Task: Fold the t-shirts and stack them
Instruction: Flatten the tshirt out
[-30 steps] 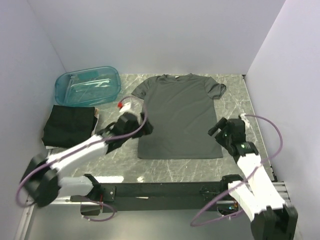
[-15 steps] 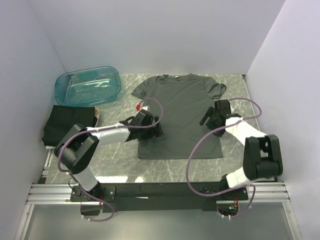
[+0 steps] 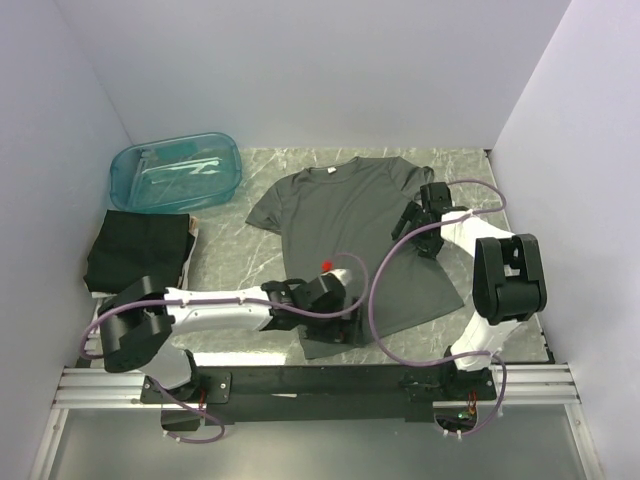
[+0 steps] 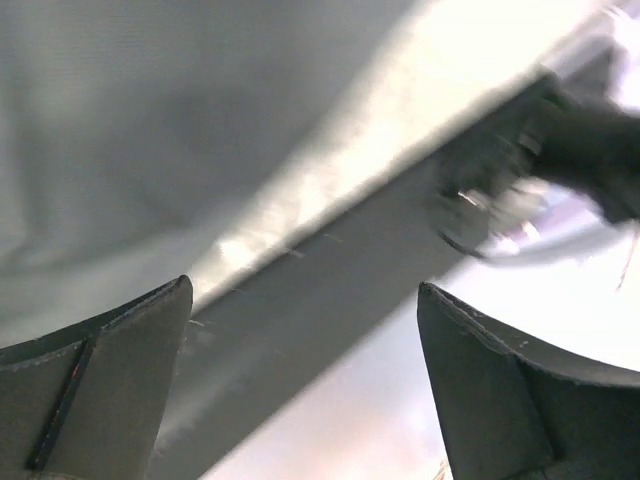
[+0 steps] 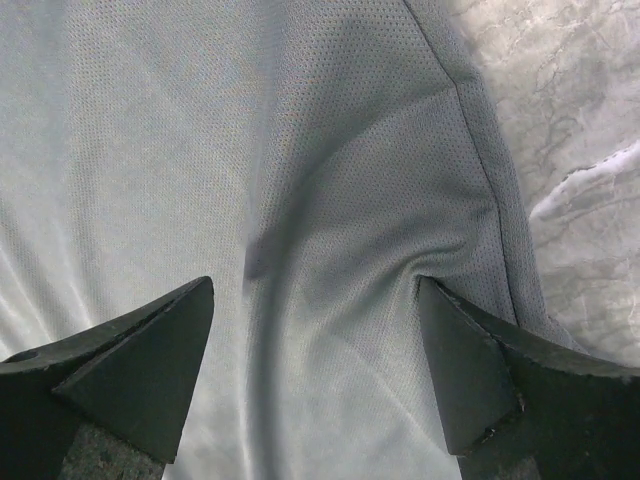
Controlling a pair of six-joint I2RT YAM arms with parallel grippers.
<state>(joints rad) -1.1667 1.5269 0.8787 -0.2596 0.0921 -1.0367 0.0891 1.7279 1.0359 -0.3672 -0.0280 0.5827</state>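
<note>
A charcoal-grey t-shirt (image 3: 350, 225) lies spread flat and skewed on the marble table, collar far-left and hem near-right. My left gripper (image 3: 345, 320) is open over the near hem. In the left wrist view the left gripper (image 4: 305, 290) holds nothing, with blurred grey fabric (image 4: 150, 130) above a dark rail. My right gripper (image 3: 420, 228) is open over the shirt by its right sleeve. In the right wrist view the right gripper (image 5: 315, 285) straddles the t-shirt (image 5: 300, 150), and the right fingertip (image 5: 440, 320) presses a pucker into it. A folded black t-shirt (image 3: 140, 250) lies at the left.
A translucent teal tub (image 3: 175, 172) stands at the back left, just beyond the folded shirt. White walls close the table on three sides. The black base rail (image 3: 330, 380) runs along the near edge. Bare marble (image 5: 560, 120) shows right of the sleeve.
The spread shirt has swung askew, collar left and hem right. My left gripper moved from its left edge to the near hem. My right gripper moved farther back, beside the right sleeve.
</note>
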